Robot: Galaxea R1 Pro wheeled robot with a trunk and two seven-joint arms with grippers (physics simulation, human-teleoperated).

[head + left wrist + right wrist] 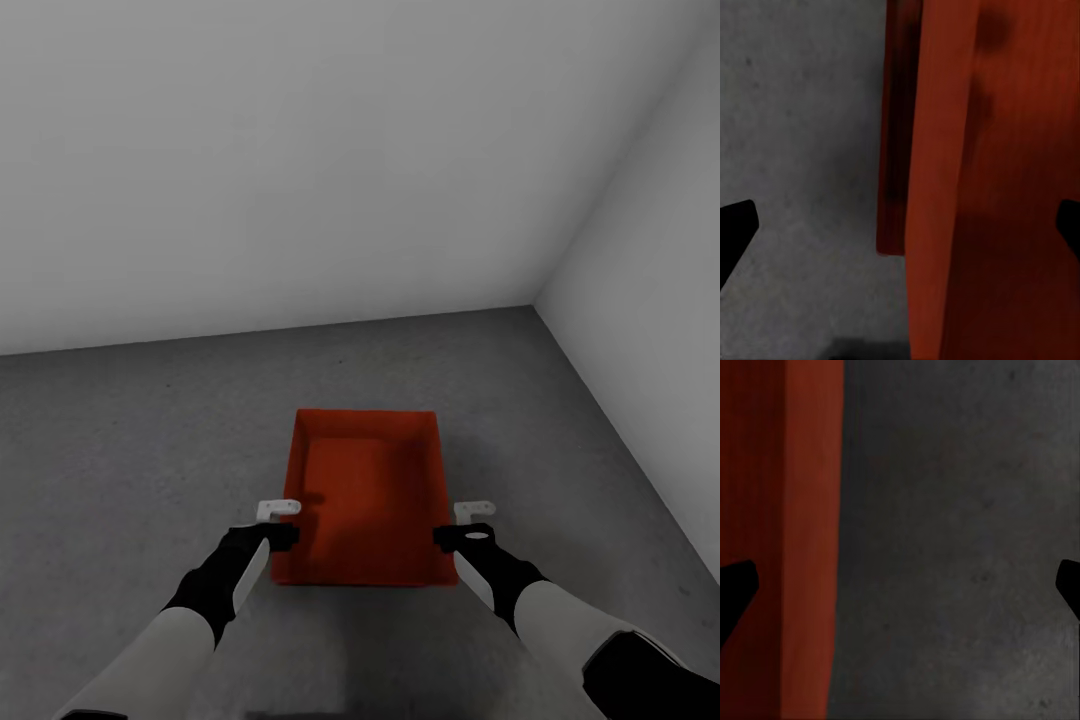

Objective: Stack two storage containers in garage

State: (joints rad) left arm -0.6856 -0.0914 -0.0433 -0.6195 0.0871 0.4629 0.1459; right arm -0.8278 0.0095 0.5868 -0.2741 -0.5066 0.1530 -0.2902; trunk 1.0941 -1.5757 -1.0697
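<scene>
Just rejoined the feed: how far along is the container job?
Done: one storage container sits in the garage, on the grey floor near the wall corner. In hand: left gripper and right gripper flank its side walls, fingers spread. Left: no stacking, the second container is already on it.

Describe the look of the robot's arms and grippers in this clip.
Both arms have pale grey forearm shells and black wrists. The left gripper and right gripper are black with small white blocks; their fingertips appear as plain black wedges. No cables or markings are visible.
</scene>
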